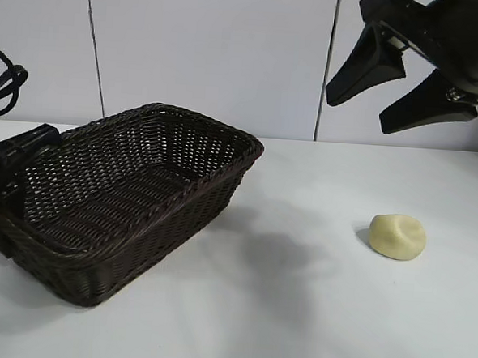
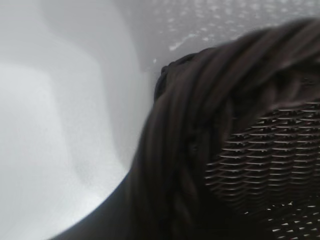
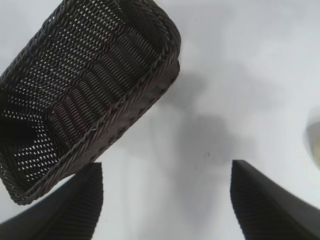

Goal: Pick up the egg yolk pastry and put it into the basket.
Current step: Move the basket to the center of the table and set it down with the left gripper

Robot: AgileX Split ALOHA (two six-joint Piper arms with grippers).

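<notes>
The egg yolk pastry [image 1: 398,236], a pale yellow dented lump, lies on the white table right of centre; the right wrist view catches only its edge [image 3: 315,142]. The dark brown wicker basket [image 1: 214,195] stands at the left with nothing in it. My left gripper [image 1: 21,153] is pressed against the basket's left end and shut on the braided rim [image 2: 200,125], which fills the left wrist view. My right gripper [image 1: 357,113] hangs high above the table, up and slightly left of the pastry. It is open, with only bare table between its fingers [image 3: 165,167].
A white panelled wall [image 1: 214,56] rises behind the table. White tabletop [image 1: 297,296] lies between basket and pastry and in front of both. A black cable [image 1: 5,83] loops at the far left above the left arm.
</notes>
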